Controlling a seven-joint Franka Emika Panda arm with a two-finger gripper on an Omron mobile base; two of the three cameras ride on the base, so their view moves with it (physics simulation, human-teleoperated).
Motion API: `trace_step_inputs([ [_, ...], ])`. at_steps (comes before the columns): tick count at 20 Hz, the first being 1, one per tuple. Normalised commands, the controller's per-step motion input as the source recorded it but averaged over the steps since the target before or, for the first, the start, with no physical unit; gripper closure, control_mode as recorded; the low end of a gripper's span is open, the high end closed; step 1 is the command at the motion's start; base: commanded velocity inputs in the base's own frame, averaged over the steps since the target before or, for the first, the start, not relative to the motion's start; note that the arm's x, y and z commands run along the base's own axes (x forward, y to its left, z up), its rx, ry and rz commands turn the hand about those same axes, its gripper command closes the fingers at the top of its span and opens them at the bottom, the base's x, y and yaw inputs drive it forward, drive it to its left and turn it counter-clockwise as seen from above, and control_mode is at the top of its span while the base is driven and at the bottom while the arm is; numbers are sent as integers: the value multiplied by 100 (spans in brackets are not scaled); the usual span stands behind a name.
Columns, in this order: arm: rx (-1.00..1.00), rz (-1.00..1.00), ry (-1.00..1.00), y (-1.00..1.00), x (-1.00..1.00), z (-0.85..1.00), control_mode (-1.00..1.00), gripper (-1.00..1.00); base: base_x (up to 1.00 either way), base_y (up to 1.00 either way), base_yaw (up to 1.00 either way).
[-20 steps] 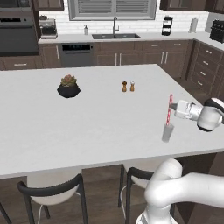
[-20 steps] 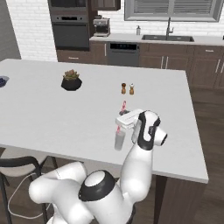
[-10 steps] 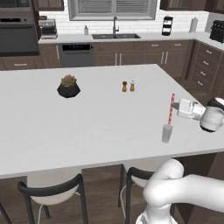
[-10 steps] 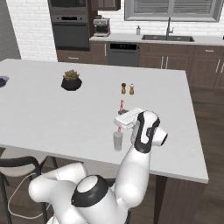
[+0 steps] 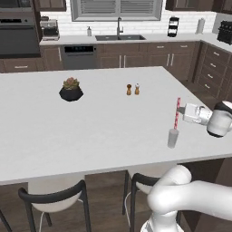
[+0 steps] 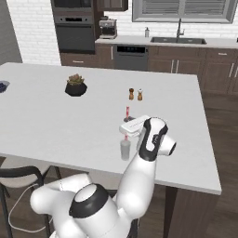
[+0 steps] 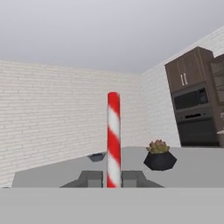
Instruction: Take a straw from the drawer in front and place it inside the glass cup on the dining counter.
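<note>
Upright, straw clamped between fingers

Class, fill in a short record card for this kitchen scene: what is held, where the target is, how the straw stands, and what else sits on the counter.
held: straw in gripper, jaws shut on it
straw pose: upright, lower end at the rim of the glass cup
cup location: dining counter, near its front edge
also on counter: potted plant, two shakers
</note>
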Motion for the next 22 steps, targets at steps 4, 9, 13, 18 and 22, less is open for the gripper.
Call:
trace_step_inputs([
  [4,0,0,2,0,-7,0,-100,100,0,0,0],
  [9,0,0,1,0,-9,-5,-100,100,0,0,0],
  [13,0,0,2,0,-16,-8,-100,100,0,0,0],
  [18,0,0,5,0,0,-14,-100,100,0,0,0],
  [22,0,0,9,0,2,-19,-100,100,0,0,0],
])
